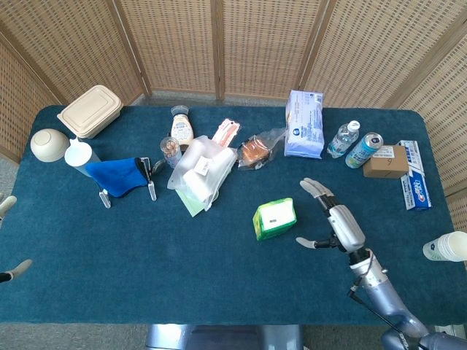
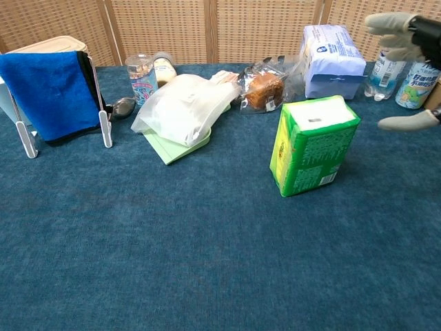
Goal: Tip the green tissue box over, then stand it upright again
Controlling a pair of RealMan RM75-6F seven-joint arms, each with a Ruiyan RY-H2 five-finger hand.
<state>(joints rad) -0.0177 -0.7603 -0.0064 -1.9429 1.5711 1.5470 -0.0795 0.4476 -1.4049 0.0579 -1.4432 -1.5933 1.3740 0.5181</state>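
- Your right robot hand (image 1: 337,221) hangs over the bench (image 1: 146,270) with its fingers (image 2: 389,24) spread and nothing in them, thumb pointing back toward the box.
- It sits just to the right of the green tissue box (image 1: 274,218), apart from it (the chest view shows clear blue cloth between the thumb tip and the box's side).
- The green tissue box (image 2: 311,145) stands upright on the bench, white slotted top facing up, near the middle of the cloth and slightly right of centre.
- Your left robot hand (image 1: 6,204) shows only as pale fingertips at the far left edge of the head view; I cannot tell how it is set.
- Behind the box lie a bagged bun (image 2: 264,88) and a white-and-blue wipes pack (image 2: 331,52).
- To the box's left, a white plastic bag (image 2: 180,100) rests on a green sheet.
- At the far right stand a water bottle (image 1: 342,138) and a can (image 1: 363,149), beside a small brown carton (image 1: 386,161).
- On the left, a blue cloth (image 2: 49,83) hangs on a small rack, with a lidded food container (image 1: 90,111) behind it.
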